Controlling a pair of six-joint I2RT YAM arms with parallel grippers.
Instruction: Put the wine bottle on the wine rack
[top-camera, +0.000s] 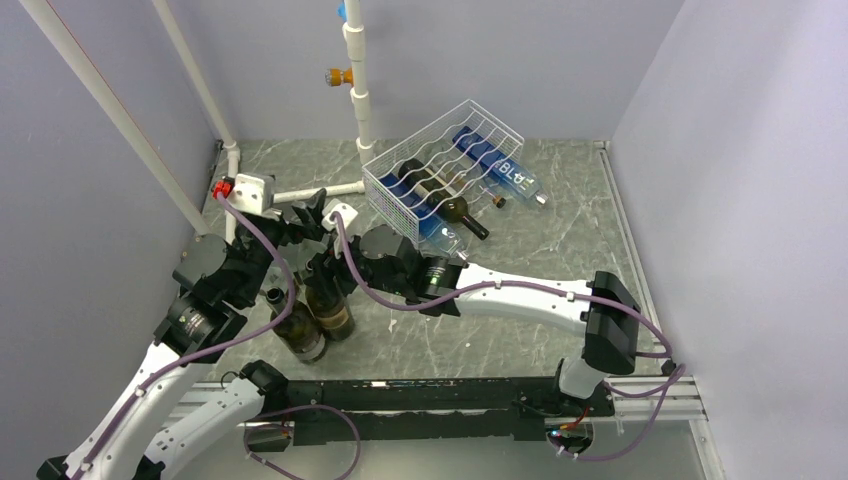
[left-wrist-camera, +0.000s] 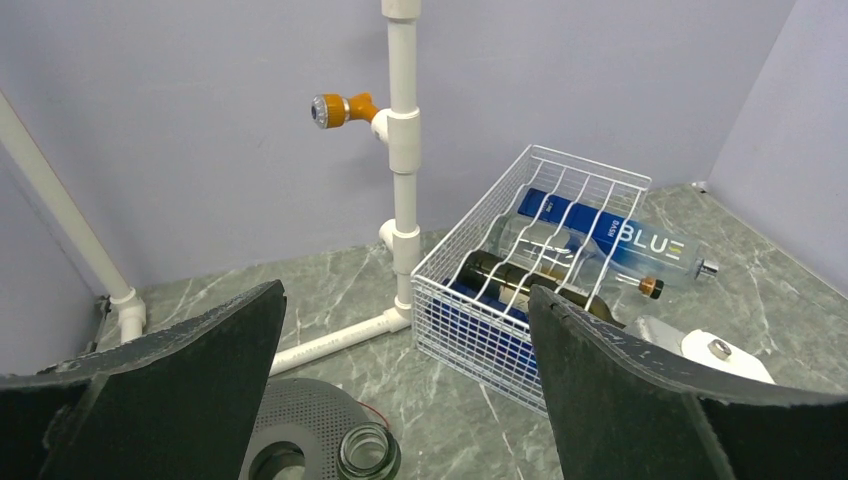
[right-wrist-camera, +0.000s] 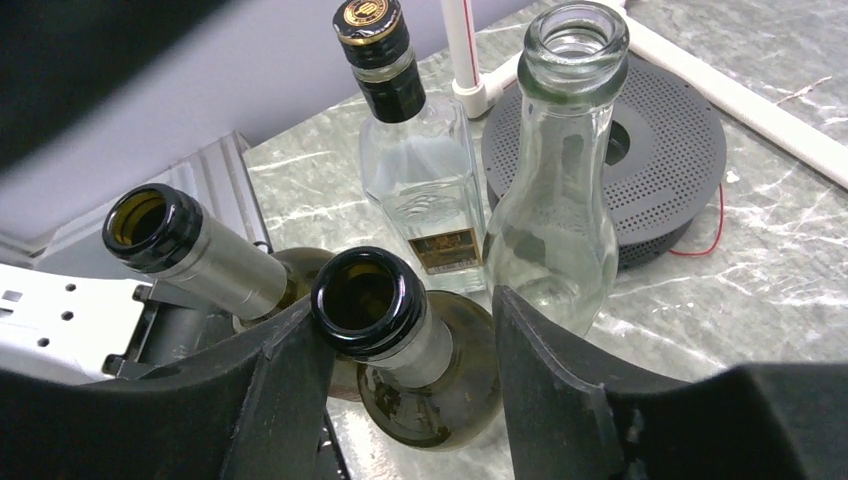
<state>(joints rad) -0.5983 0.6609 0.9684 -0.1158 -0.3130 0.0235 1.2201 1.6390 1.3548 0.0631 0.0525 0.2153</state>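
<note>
The marbled table (top-camera: 540, 250) carries everything. The two arms reach in over its left half, the right one stretched across from its base toward the left. At the far middle stands the white wire rack (top-camera: 425, 165), set askew. Several bottles lie in its cradles, among them a blue one (left-wrist-camera: 620, 240) and a dark one (left-wrist-camera: 520, 278), their necks poking out of the open side. To the left of it rises a white pipe frame (left-wrist-camera: 403, 150) with an orange nozzle (left-wrist-camera: 338, 108). The wine bottle (right-wrist-camera: 395, 350), dark green with an open mouth, stands upright on the near left of the table, well apart from the rack. The right pincer (right-wrist-camera: 405, 330) is spread and straddles its neck; one finger is just beside the neck and the other stands clear, so nothing is pinched. A second dark bottle (right-wrist-camera: 185, 250) stands just beside it, with a square clear bottle (right-wrist-camera: 415, 190) and a round clear bottle (right-wrist-camera: 555, 210) behind. A black spool (right-wrist-camera: 670, 150) lies behind those. The left pincer (left-wrist-camera: 405, 293) hangs above the spool and the round clear bottle, spread wide and holding nothing.
</note>
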